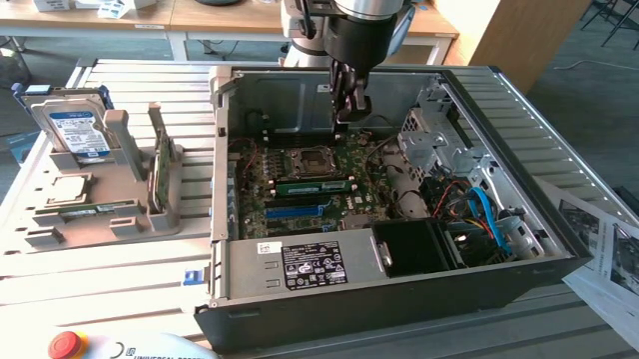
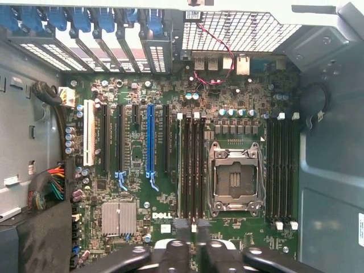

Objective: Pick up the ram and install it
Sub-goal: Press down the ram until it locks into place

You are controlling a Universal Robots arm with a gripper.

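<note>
The ram (image 1: 311, 186) is a narrow green stick with a white sticker. It lies along a memory slot of the motherboard (image 1: 299, 217), just in front of the CPU socket (image 1: 304, 158), inside the open computer case (image 1: 399, 299). My gripper (image 1: 346, 120) hangs above the board, clear of the ram and holding nothing. In the wrist view its two dark fingertips (image 2: 181, 224) stand a little apart, so the gripper (image 2: 190, 225) is open over the end of the bank of memory slots (image 2: 192, 170) beside the CPU socket (image 2: 234, 182).
On the exterior view's left, a grey holder (image 1: 120, 224) carries a hard drive with a blue label (image 1: 75, 131), an upright green expansion card (image 1: 158, 161) and a processor chip (image 1: 65, 189). Drive cages and cables (image 1: 479, 209) crowd the case's right side. Papers (image 1: 609, 254) lie beyond it.
</note>
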